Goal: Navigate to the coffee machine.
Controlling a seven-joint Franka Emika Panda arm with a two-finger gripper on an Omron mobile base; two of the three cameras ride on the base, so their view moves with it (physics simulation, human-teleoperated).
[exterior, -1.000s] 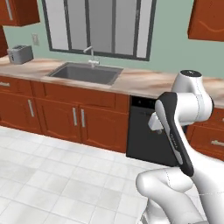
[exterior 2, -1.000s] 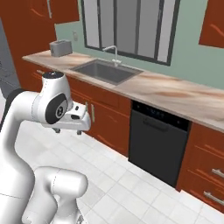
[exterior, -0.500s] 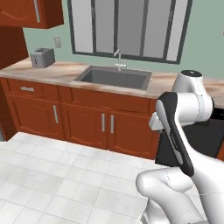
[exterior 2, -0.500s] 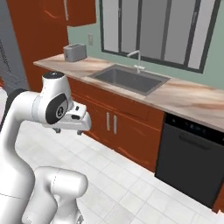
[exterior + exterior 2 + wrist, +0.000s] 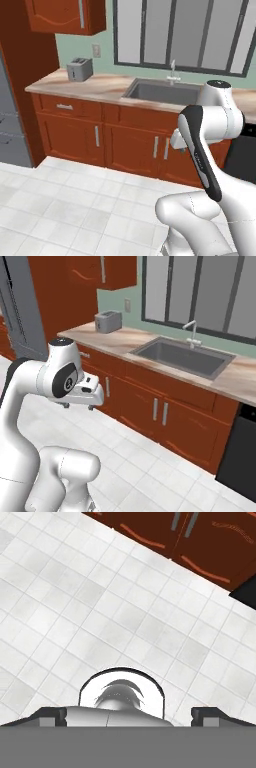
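Observation:
The coffee machine is out of view. My gripper (image 5: 130,714) hangs folded close to the arm, pointing down at the white tiled floor (image 5: 100,612). Its two dark fingertips (image 5: 48,714) stand wide apart with nothing between them, so it is open. The hand (image 5: 86,397) sits in front of the red lower cabinets (image 5: 150,406), and the left base view shows the hand (image 5: 177,139) beside the forearm.
A small silver toaster (image 5: 79,69) stands on the counter (image 5: 100,85) at the left. A steel sink (image 5: 162,92) with a faucet (image 5: 172,70) lies under the window. A black dishwasher (image 5: 242,456) is at the right, a grey fridge (image 5: 10,130) at the far left.
The whole scene has slid to the right, so the base has driven left along the counter. The dishwasher is now at the right edge and the fridge has come into view. The arm's pose is unchanged.

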